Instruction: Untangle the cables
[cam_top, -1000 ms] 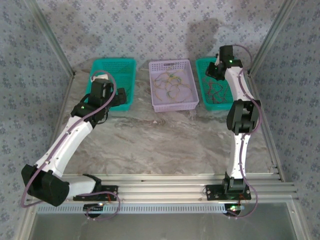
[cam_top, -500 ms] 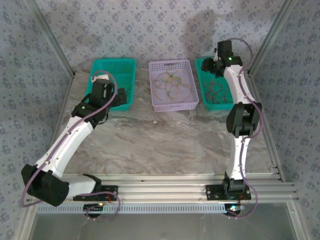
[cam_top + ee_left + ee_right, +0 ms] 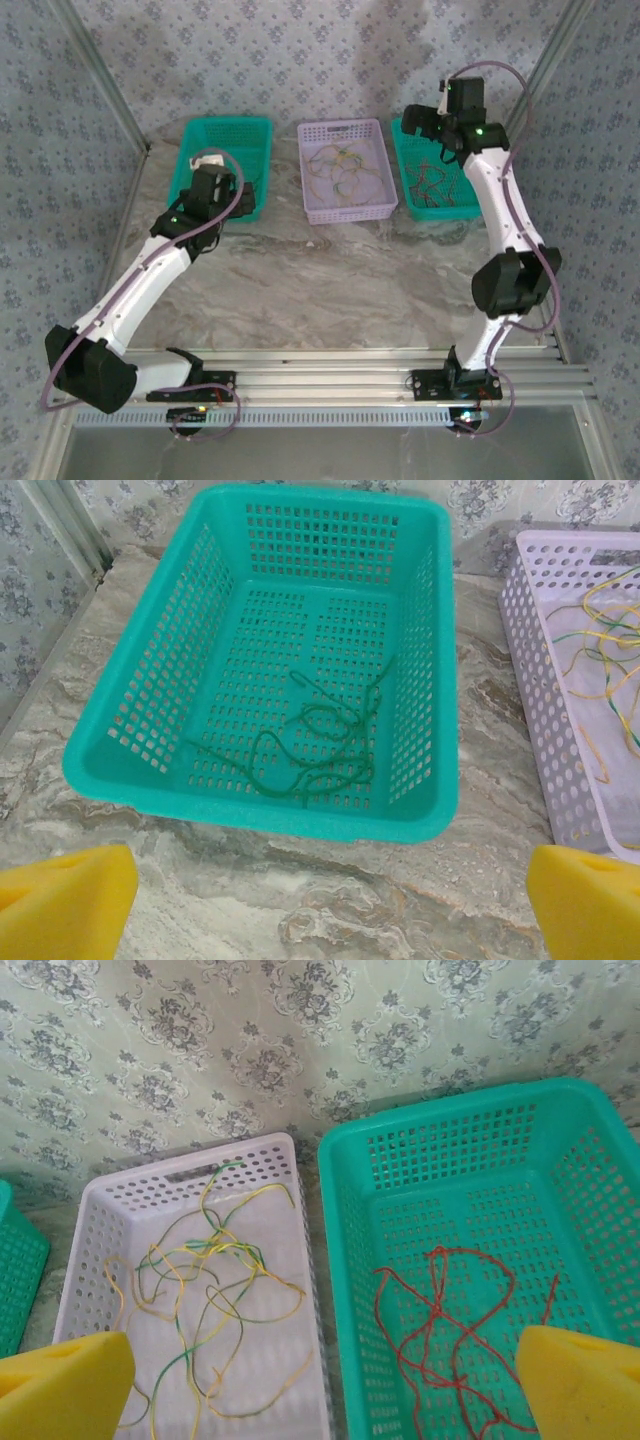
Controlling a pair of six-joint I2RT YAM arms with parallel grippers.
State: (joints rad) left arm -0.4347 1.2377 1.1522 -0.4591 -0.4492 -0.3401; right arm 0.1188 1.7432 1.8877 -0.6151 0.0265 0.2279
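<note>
The cables lie in three baskets. A yellow and green tangle [image 3: 342, 170] [image 3: 200, 1280] sits in the lilac basket [image 3: 345, 213] [image 3: 85, 1230]. One green cable [image 3: 315, 745] rests in the left teal basket [image 3: 195, 135] [image 3: 250, 815]. Red cables [image 3: 435, 185] [image 3: 450, 1325] lie in the right teal basket [image 3: 440, 213] [image 3: 335, 1240]. My left gripper [image 3: 243, 197] [image 3: 325, 910] hovers open and empty over the table, just short of the left basket's near rim. High above the gap between the lilac and right baskets, my right gripper [image 3: 418, 122] [image 3: 325, 1385] is open with nothing in it.
The marble table [image 3: 330, 280] stretches bare in front of the baskets. Patterned walls close the back and sides, with slanted metal posts [image 3: 110, 95] at the corners. Aluminium rails [image 3: 330, 375] run along the near edge by the arm bases.
My right gripper has opened and risen toward the back of the right basket, its elbow swinging out to the near right. My left gripper has stayed by the left basket.
</note>
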